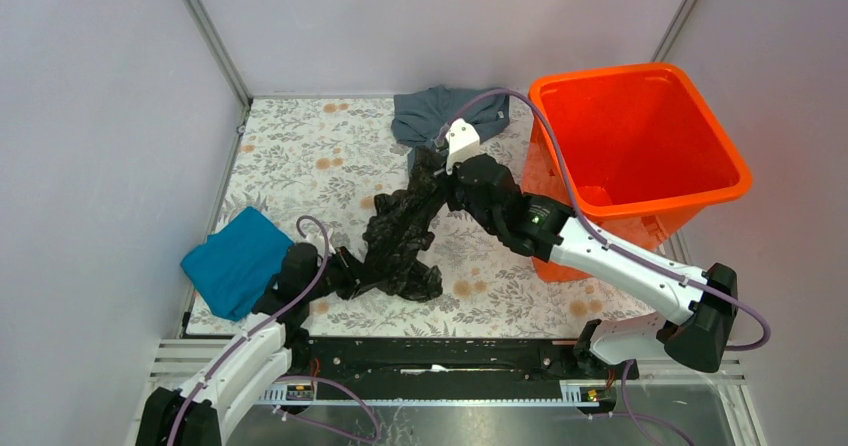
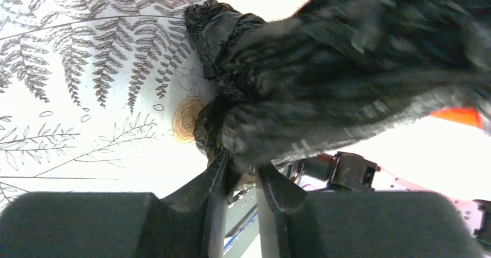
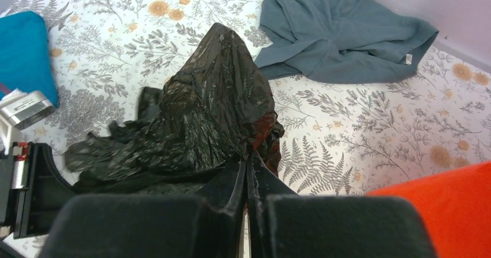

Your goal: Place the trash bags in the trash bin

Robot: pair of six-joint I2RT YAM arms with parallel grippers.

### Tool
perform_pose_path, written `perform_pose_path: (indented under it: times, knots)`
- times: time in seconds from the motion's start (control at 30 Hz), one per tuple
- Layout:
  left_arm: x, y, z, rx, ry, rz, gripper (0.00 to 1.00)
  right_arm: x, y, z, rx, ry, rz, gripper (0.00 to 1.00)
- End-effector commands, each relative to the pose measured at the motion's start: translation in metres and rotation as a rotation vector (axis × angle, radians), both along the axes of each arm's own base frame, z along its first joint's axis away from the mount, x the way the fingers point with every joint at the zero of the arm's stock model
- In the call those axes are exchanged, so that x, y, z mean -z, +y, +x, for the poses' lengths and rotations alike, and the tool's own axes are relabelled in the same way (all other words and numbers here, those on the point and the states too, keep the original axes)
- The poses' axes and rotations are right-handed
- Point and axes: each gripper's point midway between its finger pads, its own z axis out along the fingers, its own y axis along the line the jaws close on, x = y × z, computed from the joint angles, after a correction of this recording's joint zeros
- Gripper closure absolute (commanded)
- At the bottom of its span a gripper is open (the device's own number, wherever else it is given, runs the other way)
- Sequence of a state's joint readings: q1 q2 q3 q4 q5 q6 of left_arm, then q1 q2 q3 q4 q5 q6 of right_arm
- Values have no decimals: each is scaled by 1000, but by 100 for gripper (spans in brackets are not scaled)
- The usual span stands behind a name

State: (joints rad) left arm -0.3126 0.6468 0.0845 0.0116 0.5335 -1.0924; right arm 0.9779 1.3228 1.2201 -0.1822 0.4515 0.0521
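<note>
Right gripper (image 3: 248,157) is pinching trash bag (image 3: 202,107) at far end, fingers pressed together; left gripper (image 2: 240,171) is nipping near-left end, barely parted.

Your tally for this entry:
- You have one black trash bag (image 1: 400,236), a single piece.
- You have one orange trash bin (image 1: 600,72).
- You have two cloths: one teal-blue cloth (image 1: 235,261) and one grey-blue cloth (image 1: 440,114).
- You have two robot arms: one left arm (image 1: 240,361) and one right arm (image 1: 620,266).
- You have one floral table cover (image 1: 300,146).
</note>
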Motion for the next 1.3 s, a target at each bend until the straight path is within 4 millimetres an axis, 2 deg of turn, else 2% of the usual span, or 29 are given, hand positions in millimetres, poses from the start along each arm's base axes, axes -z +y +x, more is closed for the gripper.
perform_pose_path:
  times: [0.0, 0.07, 0.17, 0.2, 0.33, 0.4, 0.47, 0.53, 0.67, 0.77, 0.83, 0.93, 1.0, 1.07, 1.1, 1.17, 1.2, 1.27]
  knots:
    - [-40, -1, 13, 30, -132, 38, 59, -30, 15, -14, -118, 14, 63, 100]
    - [-65, -1, 16, 44, -213, 50, 37, -24, 25, -24, -179, 68, 75, 100]
    - [-109, 0, 17, 54, -364, 44, 4, -18, 30, -35, -219, 127, 96, 97]
    - [-126, 0, 17, 54, -418, 35, 1, -19, 33, -39, -241, 145, 107, 94]
    - [-180, -3, 21, 63, -582, 5, 1, -27, 55, -60, -346, 232, 218, 93]
    - [-192, -9, 25, 90, -610, 5, 1, -33, 67, -67, -394, 260, 275, 93]
    - [-201, -13, 30, 116, -620, 30, 1, -38, 72, -65, -390, 262, 305, 96]
    - [-208, -14, 33, 120, -636, 59, 1, -40, 68, -56, -328, 250, 311, 100]
    - [-218, -15, 27, 163, -723, 82, 1, -53, 50, -42, -208, 204, 316, 100]
    - [-225, -34, 15, 274, -762, -53, 1, -73, 45, -40, -190, 165, 352, 100]
    - [-239, -49, 3, 355, -821, -189, 1, -84, 45, -38, -187, 149, 373, 99]
    - [-233, -69, -6, 433, -799, -260, 1, -97, 47, -39, -194, 137, 401, 99]
    - [-221, -83, 7, 399, -757, -176, 1, -104, 50, -40, -211, 134, 427, 98]
    - [-196, -89, 30, 331, -684, -11, 2, -111, 57, -44, -246, 142, 458, 98]
    - [-180, -86, 43, 280, -623, 76, 7, -112, 60, -47, -264, 148, 470, 98]
    - [-159, -79, 64, 211, -529, 199, 26, -111, 64, -51, -292, 165, 477, 98]
    - [-154, -76, 72, 181, -509, 232, 35, -109, 63, -53, -295, 170, 474, 96]
    - [-156, -76, 81, 137, -511, 229, 47, -102, 60, -54, -288, 176, 453, 93]
